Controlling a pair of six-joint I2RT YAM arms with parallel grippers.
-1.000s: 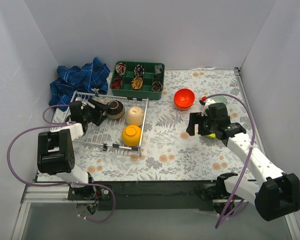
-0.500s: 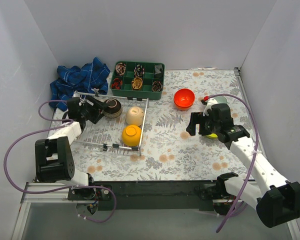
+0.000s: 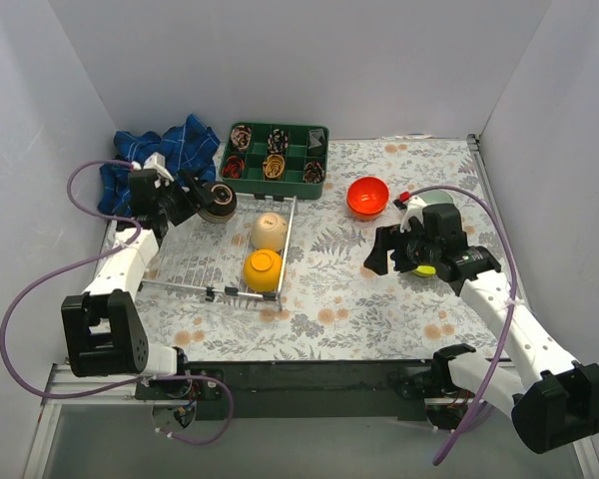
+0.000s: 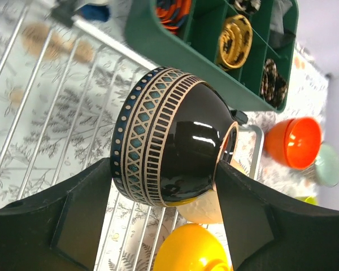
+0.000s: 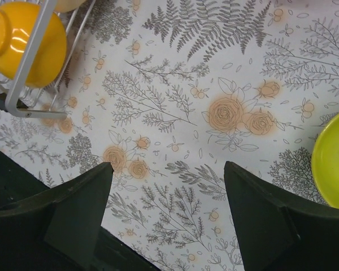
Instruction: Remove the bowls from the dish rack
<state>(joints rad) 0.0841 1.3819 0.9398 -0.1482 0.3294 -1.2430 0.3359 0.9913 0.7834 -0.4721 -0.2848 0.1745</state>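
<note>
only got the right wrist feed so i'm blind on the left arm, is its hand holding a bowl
Observer: Yes, the left hand is shut on the dark brown bowl, which is upside down over the dish rack.
Operator: what else is in the rack besides the yellow-orange bowl i can see
Observer: Only a beige bowl, next to it on the far side.

Floral table [image 3: 329, 289], dish rack [image 3: 190, 259], green tray [image 3: 275, 187], blue cloth [image 3: 175, 145], red bowl [image 3: 367, 196], lime bowl [image 5: 333, 161]
</note>
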